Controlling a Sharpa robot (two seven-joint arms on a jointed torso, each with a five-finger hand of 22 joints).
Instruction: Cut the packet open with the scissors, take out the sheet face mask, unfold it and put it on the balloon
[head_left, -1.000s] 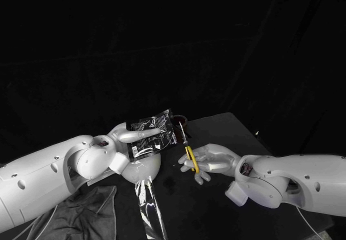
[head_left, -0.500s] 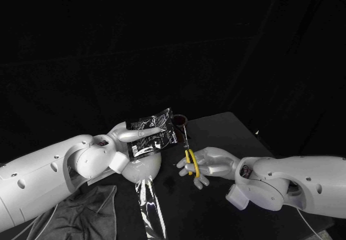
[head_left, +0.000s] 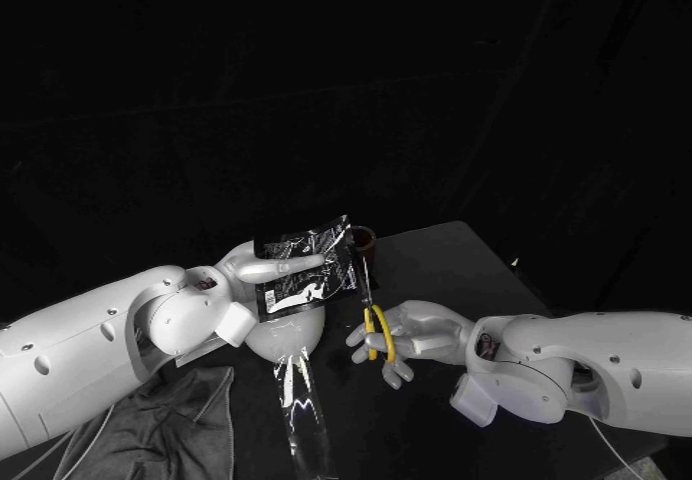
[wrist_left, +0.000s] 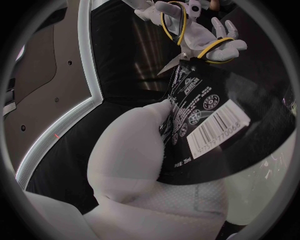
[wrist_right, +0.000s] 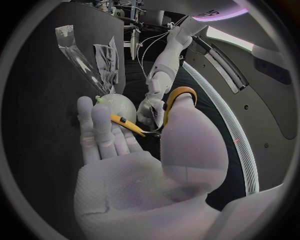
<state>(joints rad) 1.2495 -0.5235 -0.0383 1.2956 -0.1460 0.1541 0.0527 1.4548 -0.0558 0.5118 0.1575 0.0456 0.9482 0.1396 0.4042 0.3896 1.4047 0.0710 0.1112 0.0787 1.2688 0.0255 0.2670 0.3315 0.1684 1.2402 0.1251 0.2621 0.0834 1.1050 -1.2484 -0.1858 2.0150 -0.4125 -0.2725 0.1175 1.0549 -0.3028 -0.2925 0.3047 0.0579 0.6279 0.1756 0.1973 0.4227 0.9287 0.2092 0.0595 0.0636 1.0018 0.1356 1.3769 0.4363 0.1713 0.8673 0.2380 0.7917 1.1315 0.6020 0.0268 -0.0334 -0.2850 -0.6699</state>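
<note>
Holding: left hand pinches the face mask packet, keeping it raised just above the balloon.
Meeting: the packet's right edge touches the blades of the scissors, whose long axis stands near upright, tips up.
Gripping: right hand has fingers through the yellow loops, just right of and below the packet.
Change: right hand and scissors sit closer to the packet than a second ago; the packet sits slightly higher.

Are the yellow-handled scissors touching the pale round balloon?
Apart. The head view shows a dark gap between the yellow-handled scissors, held by the right hand, and the pale round balloon.
</note>
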